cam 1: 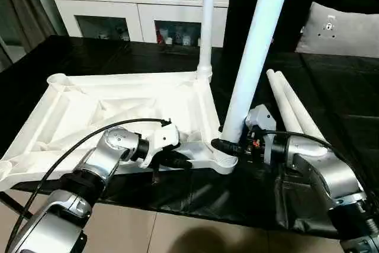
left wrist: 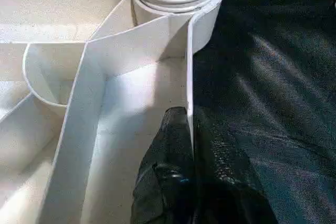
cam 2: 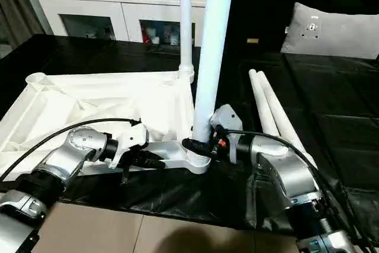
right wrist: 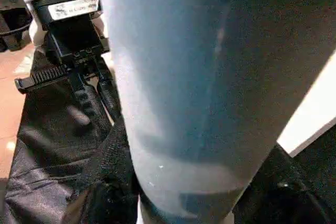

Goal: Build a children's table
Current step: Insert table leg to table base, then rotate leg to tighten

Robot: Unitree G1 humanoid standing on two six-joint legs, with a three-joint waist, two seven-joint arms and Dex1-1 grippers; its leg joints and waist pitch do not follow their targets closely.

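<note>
Here the white tabletop (cam 1: pixel 118 111) lies upside down on the black bench (cam 1: pixel 331 122), so its ribs face up. One leg (cam 1: pixel 206 22) stands straight up in the far corner socket. A second leg (cam 1: pixel 254 51) stands in the near corner socket (cam 1: pixel 225 159), leaning a little.

The right pincer (cam 1: pixel 228 145) is wrapped around the bottom of this near leg, one black finger on each side, gripping it just above the socket. The left pincer (cam 1: pixel 177 161) is pinched shut on the near edge wall of the tabletop; in the left wrist view its black fingers (left wrist: pixel 173 171) sit on both sides of that thin white wall, near the socket.

Two more legs (cam 1: pixel 293 108) lie side by side on the bench, to the right of the tabletop. Behind the bench stands a white cabinet (cam 1: pixel 136 10) with glass doors, and a grey pillow (cam 1: pixel 340 31) is at the far right.
</note>
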